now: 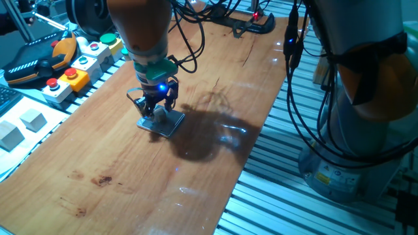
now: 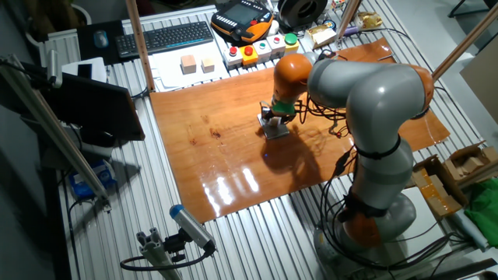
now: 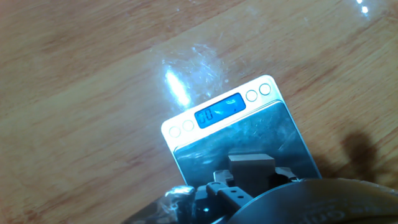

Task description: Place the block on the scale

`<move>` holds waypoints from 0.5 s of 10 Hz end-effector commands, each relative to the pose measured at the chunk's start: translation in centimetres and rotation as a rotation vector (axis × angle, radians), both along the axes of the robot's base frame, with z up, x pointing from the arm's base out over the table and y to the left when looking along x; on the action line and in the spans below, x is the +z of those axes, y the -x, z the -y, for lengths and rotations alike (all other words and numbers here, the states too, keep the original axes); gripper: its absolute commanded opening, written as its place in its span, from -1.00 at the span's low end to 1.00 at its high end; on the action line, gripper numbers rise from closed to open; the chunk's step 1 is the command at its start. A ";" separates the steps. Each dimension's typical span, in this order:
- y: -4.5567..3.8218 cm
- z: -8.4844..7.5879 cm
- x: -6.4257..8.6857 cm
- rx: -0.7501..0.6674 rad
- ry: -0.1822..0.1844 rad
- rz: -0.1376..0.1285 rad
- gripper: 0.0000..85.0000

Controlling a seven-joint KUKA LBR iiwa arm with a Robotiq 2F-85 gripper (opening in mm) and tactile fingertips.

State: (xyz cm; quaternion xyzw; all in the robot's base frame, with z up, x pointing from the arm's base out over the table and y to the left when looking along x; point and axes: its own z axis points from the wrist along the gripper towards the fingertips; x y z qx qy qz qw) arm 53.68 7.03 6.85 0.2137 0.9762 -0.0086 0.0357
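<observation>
The scale is a thin square plate with a lit blue display, lying on the wooden table. It also shows in one fixed view and in the other fixed view. The block, a tiny grey-beige cube, sits low at the scale's metallic top, between my fingers. My gripper stands straight above the scale, open around the block with the fingers on either side of it. I cannot tell whether the block's underside touches the plate.
A button box and an orange hand pendant lie at the table's far left edge. Two pale cubes rest beside the table. A keyboard and cables lie at the back. The table's right edge drops to ribbed metal.
</observation>
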 end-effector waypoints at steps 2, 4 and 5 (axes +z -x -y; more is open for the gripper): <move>-0.17 0.4 1.5 0.003 0.014 -0.014 0.44; -0.40 1.0 2.6 0.010 0.028 -0.020 0.37; -0.49 1.3 3.2 0.016 0.032 -0.023 0.28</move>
